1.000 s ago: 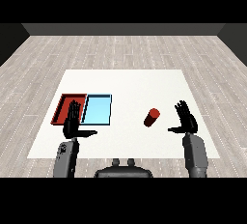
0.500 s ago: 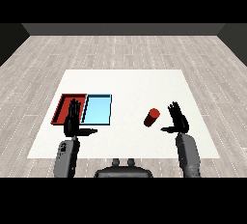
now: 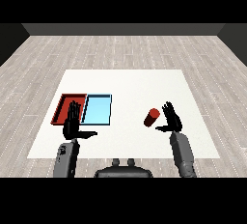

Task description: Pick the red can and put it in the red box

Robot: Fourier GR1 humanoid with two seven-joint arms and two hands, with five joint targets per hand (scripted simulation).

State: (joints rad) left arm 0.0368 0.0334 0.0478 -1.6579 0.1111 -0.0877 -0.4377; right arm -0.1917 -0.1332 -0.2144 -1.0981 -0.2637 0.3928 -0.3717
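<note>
Currently pre-grasp | red can (image 3: 151, 117) centre-right on table (image 3: 135, 83), ungrasped | right hand (image 3: 171, 119) just beside it, fingers spread | left hand (image 3: 73, 125) spread, lower left over red tray (image 3: 62, 107) | pick, carry, place remain

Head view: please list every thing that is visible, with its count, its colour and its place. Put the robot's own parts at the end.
table: one, white, centre of the view, on a grey plank floor.
red tray: one, red, left part of the table.
light blue tray: one, light blue, directly right of the red tray, side by side.
red can: one, red, on the table right of the trays, just left of the right hand.
left hand: one, black, fingers straight, in front of the red tray.
right hand: one, black, open, beside the can.
</note>
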